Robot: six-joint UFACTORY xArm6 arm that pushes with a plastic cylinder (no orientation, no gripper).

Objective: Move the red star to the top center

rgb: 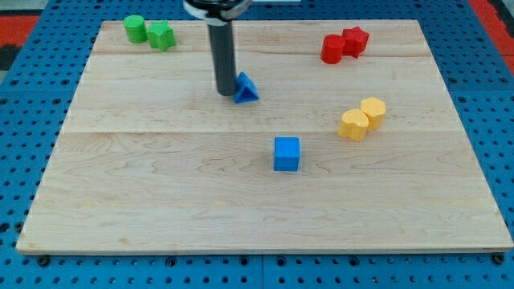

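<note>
The red star (355, 39) lies near the view's top right, touching a red cylinder (332, 49) on its left. My tip (225, 93) rests on the board at the upper middle, right beside the left edge of a blue triangle (246, 88). The red star is far to the right of my tip and a little higher in the view.
A green cylinder (135, 29) and a green block (161, 35) sit at the top left. A blue cube (287, 153) lies at the centre. Two yellow blocks (353, 124) (373, 111) touch at the right. The wooden board (120, 201) lies on a blue pegboard.
</note>
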